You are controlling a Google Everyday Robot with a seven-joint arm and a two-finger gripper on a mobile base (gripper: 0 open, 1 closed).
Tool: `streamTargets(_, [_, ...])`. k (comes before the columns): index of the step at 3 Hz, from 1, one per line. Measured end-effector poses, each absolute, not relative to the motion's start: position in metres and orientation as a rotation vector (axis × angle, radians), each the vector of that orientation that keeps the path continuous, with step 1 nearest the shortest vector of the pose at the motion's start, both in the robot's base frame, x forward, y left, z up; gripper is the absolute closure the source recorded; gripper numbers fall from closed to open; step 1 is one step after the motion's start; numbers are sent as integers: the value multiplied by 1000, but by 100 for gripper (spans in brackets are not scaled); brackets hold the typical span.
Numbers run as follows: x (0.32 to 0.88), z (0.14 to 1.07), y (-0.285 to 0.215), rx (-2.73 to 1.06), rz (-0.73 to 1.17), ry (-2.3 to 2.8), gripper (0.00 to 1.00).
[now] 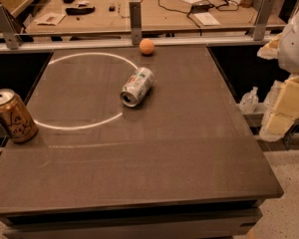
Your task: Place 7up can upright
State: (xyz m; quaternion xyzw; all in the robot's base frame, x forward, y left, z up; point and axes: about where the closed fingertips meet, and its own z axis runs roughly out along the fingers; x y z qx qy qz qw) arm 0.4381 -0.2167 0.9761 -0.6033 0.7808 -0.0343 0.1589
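Note:
The 7up can (137,87) lies on its side near the middle of the dark table (154,158). It is silver-white with green and red marks, and its open top faces the front left. It rests on the right edge of a white circle (84,91) marked on the tabletop. My gripper (284,108) hangs at the right edge of the view, beyond the table's right side. It is well away from the can and holds nothing that I can see.
A gold-orange can with black script (12,116) stands upright at the table's left edge. A small orange ball (147,46) sits at the back edge. A metal rail (134,31) runs behind the table, with a cluttered wooden desk (154,9) beyond it.

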Motion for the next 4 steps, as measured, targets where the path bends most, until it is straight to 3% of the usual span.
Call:
streamTargets(2, [441,980,-214,-1752,-74,2182,0])
streamTargets(4, [459,986,-184,-2058,-29,1839,0])
